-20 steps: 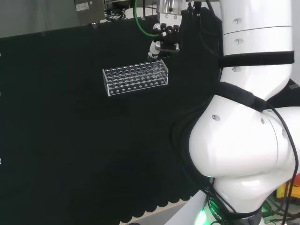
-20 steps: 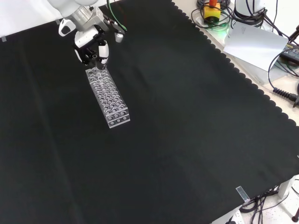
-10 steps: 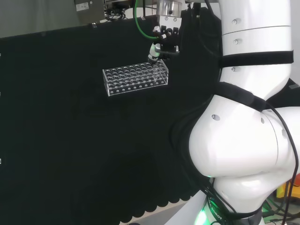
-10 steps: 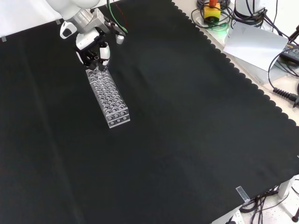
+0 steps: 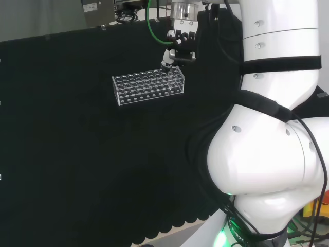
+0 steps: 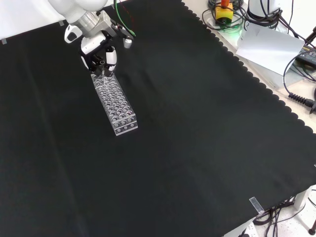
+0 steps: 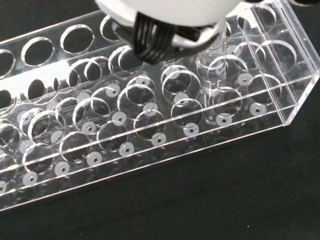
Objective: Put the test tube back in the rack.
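A clear plastic rack with several rows of holes lies on the black cloth. The hand hangs over its right end in the head view, fingers curled downward. In the front view the hand sits at the rack's far end. The wrist view shows a clear test tube standing upright below the blurred white hand. Its lower part is inside a hole near the end of the rack. The other holes in view look empty.
The arm's big white links stand at the right of the head view. Past the cloth's scalloped edge in the front view lie cables and a grey box. Black cloth spreads wide around the rack.
The hand has crept a little further over the rack's end, toward the near side in the front view. The rack has stayed put.
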Robot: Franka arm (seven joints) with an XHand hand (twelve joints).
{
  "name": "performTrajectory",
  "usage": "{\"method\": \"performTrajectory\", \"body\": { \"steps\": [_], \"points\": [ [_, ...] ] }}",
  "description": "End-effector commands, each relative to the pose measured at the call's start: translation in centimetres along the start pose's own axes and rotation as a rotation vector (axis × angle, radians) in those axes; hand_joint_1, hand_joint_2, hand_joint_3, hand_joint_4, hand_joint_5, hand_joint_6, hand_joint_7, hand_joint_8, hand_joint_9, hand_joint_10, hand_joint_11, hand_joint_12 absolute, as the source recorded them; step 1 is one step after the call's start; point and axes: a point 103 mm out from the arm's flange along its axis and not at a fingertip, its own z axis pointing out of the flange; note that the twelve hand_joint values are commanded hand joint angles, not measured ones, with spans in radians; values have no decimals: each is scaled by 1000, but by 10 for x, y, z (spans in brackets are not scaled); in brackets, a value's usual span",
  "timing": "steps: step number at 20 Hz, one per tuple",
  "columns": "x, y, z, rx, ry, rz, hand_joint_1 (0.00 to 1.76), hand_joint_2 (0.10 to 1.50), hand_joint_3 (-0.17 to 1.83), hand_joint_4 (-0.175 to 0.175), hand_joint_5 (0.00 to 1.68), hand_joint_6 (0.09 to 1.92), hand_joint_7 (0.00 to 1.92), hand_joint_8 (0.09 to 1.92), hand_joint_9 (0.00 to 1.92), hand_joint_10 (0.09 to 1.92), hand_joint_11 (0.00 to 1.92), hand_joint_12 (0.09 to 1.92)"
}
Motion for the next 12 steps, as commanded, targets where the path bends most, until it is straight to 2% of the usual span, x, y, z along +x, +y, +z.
{"method": "performTrajectory", "body": {
  "steps": [1, 2, 4, 5, 6, 7, 9, 10, 12],
  "points": [
    [0, -1, 3, 7, 41, -4, 1261, 652, 634, -175, 1319, 555, 1599, 462, 1611, 465, 1148, 923],
    [-1, -2, 4, 20, 58, -14, 1287, 637, 664, -175, 1306, 582, 1485, 531, 1585, 483, 1132, 950],
    [-2, -3, 4, 39, 77, -31, 1296, 755, 499, -175, 1207, 690, 1297, 669, 1455, 535, 993, 1110],
    [0, -3, 4, 53, 85, -39, 1255, 744, 500, -175, 1088, 726, 1264, 702, 1365, 596, 883, 1203],
    [4, -4, 3, 66, 87, -45, 1215, 687, 581, -173, 951, 759, 1188, 739, 1270, 659, 783, 1279],
    [9, -6, 3, 82, 86, -52, 1179, 624, 663, -156, 779, 779, 1056, 783, 1148, 713, 682, 1338],
    [13, -8, 2, 98, 95, -68, 1123, 551, 729, -122, 486, 743, 791, 866, 915, 802, 519, 1431],
    [12, -9, 2, 105, 102, -74, 1091, 538, 728, -109, 395, 694, 676, 900, 807, 836, 458, 1458],
    [10, -10, 2, 110, 108, -81, 1052, 534, 704, -96, 326, 599, 531, 934, 670, 880, 386, 1481]
  ]
}}
